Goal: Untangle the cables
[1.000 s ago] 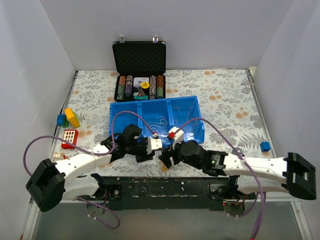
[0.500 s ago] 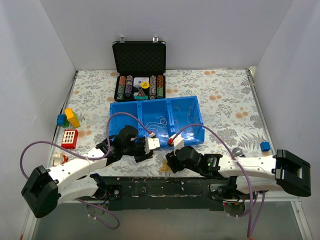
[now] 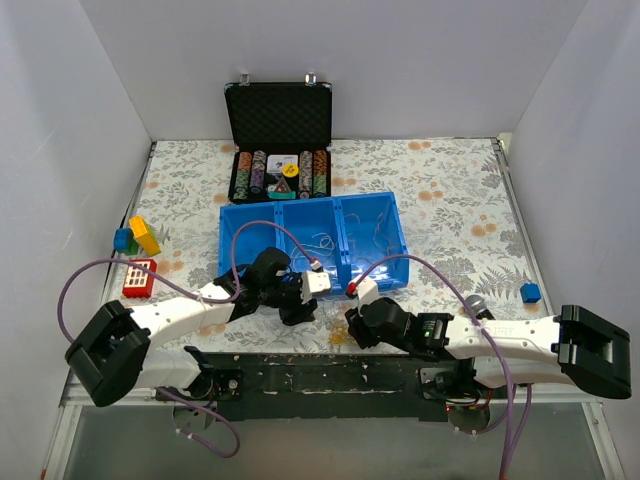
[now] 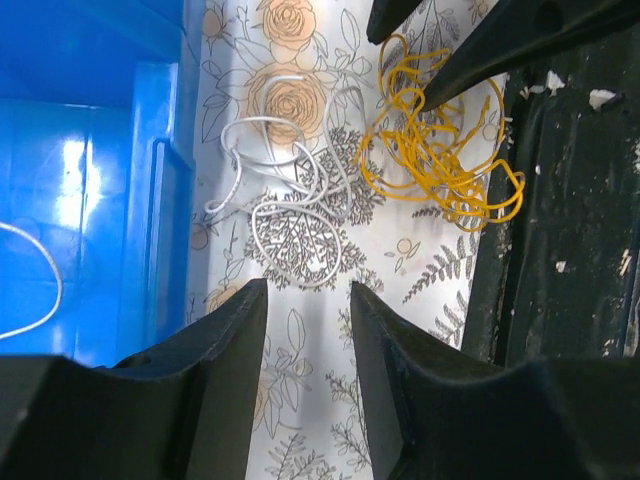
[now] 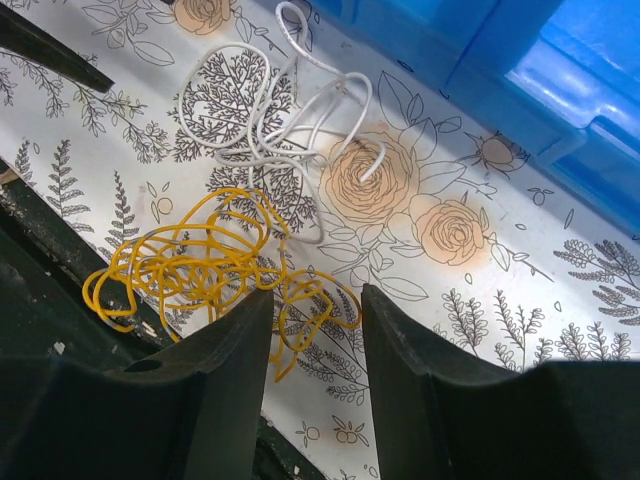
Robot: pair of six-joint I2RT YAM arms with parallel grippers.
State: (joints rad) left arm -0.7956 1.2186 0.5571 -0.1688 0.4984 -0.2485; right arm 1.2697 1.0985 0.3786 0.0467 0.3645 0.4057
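My top view is bright and even, lit from above, with only soft shadows beneath my arms (image 3: 180, 315). In my left wrist view white glare blooms on the blue tray (image 4: 75, 165), and my fingers (image 4: 215, 390) go dark and slightly soft; the right wrist view is sharp on the yellow cable (image 5: 190, 265).

Left arm (image 3: 170, 313), right arm (image 3: 500, 335): white links, black joint housings | arm cables (image 3: 105, 261): mauve, one per arm | left gripper (image 4: 307, 292): matte black fingers (image 4: 215, 400)
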